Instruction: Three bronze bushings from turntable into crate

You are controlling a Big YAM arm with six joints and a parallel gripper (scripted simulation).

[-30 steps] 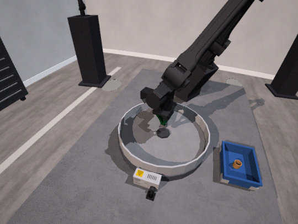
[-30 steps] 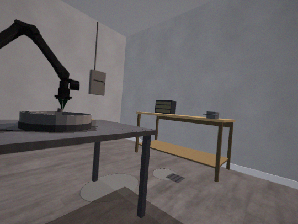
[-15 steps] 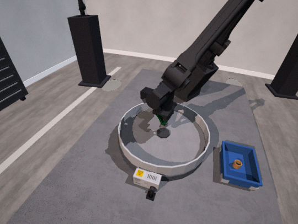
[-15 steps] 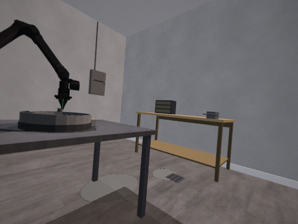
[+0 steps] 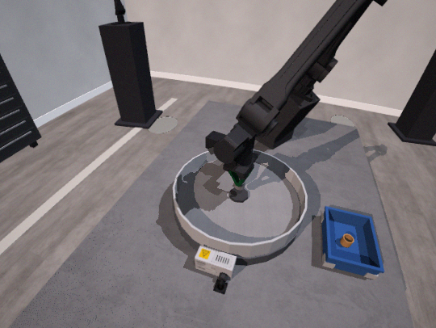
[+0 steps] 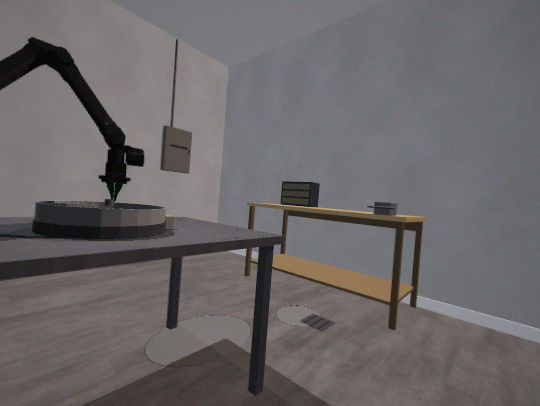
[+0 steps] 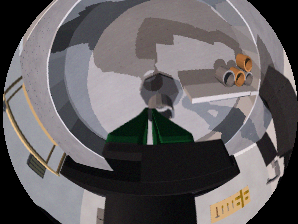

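The gripper points down over the turntable, its green fingers nearly together, clamped on what looks like a grey sleeve.

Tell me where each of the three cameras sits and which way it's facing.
Top: high, angled down at the turntable and blue crate; shows the arm.
Exterior: low, beside the table, looking across the room; shows the arm bent over the turntable.
Wrist: behind the jaws, looking down at a grey bushing they are shut on; shows the green fingers.
Shared: turntable and gripper.
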